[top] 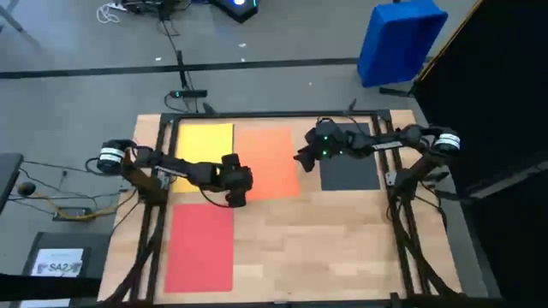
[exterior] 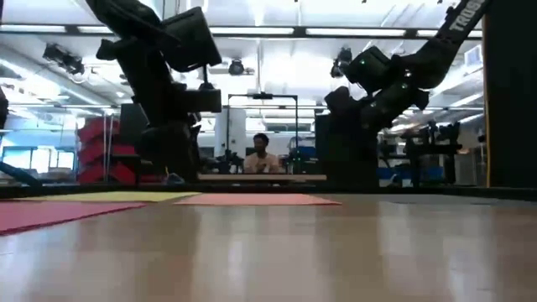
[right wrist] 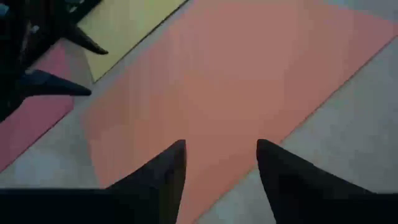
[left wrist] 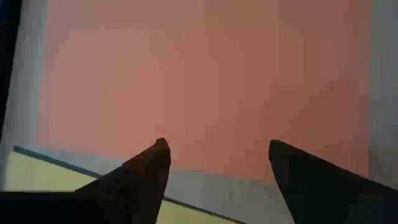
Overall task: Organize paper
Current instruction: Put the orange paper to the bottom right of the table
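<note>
High view: I count four sheets of paper on the wooden table (top: 342,248), none stacked. The yellow sheet (top: 205,141) lies at the far left, the orange sheet (top: 272,158) just to its right with their long edges close, the dark grey sheet (top: 351,171) further right near the far edge, and the red sheet (top: 201,252) at the near left, apart from the others.

I judge the task to be at an early stage — three sheets form a rough far row, but no pile or tidy alignment exists yet, and the red sheet remains by itself.

The left gripper (left wrist: 214,162) sits over the near left corner area of the orange sheet, jaws apart, holding nothing. The right gripper (right wrist: 217,158) hovers above the orange sheet's right edge, jaws apart and empty.

Remaining work, in my estimate — grip a sheet and bring all four together.
</note>
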